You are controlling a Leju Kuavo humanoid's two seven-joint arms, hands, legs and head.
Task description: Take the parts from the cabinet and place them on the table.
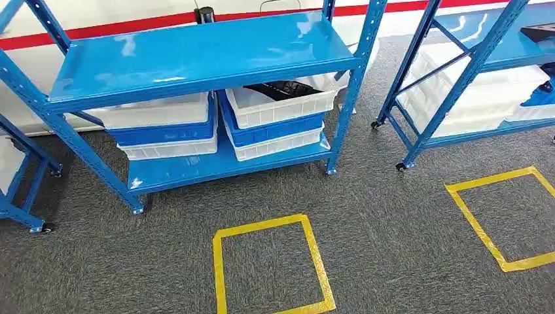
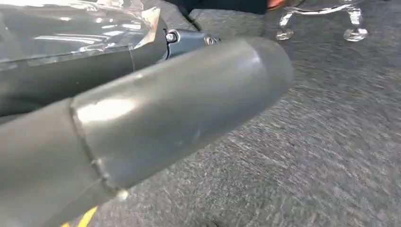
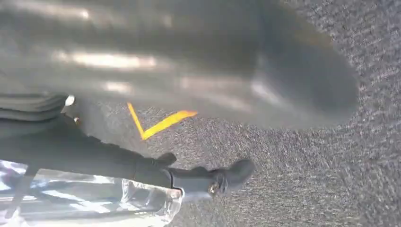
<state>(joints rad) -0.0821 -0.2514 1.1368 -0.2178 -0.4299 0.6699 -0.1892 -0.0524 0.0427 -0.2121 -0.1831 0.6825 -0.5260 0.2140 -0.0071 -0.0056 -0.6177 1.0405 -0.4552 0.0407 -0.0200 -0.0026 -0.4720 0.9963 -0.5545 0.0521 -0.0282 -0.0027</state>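
A black part point(image 1: 278, 89) lies in the upper white bin point(image 1: 281, 108) on the lower right of the blue cabinet point(image 1: 196, 55), under its top shelf. More white and blue bins point(image 1: 163, 131) are stacked to its left. My left hand point(image 2: 156, 118) hangs over grey carpet, thumb straight and dark fingers point(image 2: 189, 40) stretched out. My right hand point(image 3: 189, 66) hangs the same way, its fingers point(image 3: 198, 177) extended. Clear plastic film point(image 3: 94, 201) shows beside each hand's fingers, and I cannot tell what it is. Nothing sits between thumb and fingers.
A second blue rack point(image 1: 471, 65) with white bins stands at the right, and part of a third point(image 1: 19, 190) at the left edge. Two yellow tape squares point(image 1: 260, 225) point(image 1: 491, 178) mark the carpet in front. Clear chair casters point(image 2: 354, 33) stand behind.
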